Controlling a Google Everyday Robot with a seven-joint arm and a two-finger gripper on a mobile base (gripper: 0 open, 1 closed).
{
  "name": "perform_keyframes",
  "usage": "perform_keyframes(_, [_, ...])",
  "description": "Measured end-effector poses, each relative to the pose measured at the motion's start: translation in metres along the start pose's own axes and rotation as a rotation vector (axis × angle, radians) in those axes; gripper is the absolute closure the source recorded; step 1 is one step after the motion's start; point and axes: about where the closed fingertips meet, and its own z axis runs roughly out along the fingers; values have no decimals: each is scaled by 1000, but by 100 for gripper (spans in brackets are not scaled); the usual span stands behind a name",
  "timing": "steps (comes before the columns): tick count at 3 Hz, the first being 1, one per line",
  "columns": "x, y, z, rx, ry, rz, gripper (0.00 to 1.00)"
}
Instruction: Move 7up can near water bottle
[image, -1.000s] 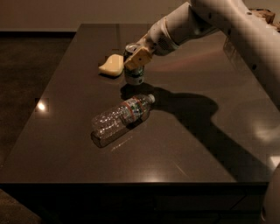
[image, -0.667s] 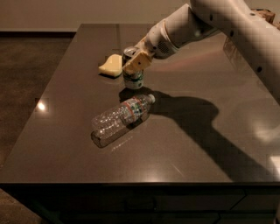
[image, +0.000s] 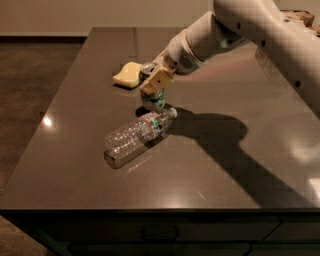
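The 7up can (image: 153, 100) stands upright on the dark table (image: 240, 165), its silver top by the sponge and its green and white base just behind the cap end of the water bottle (image: 136, 136). The bottle lies on its side, white cap pointing right and back, with its label band near the can. My gripper (image: 155, 80) reaches in from the upper right and is opening at the can, its tan finger (image: 158, 78) across the can's upper front.
A yellow sponge (image: 127, 75) lies just behind and left of the can. My arm (image: 240, 25) crosses the table's right rear and casts a broad shadow right of the bottle. The table's front edge runs along the bottom.
My gripper has carried the can a little forward, away from the sponge and closer to the bottle's cap end. The bottle and the sponge have not moved.
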Motion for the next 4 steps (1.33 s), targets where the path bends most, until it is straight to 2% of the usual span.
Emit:
perform_keyframes(2, [12,7,-1,-4,8,10,13])
perform_keyframes(3, [11,8,1,-8,8,8,0])
perform_keyframes(4, [11,8,1,-8,8,8,0])
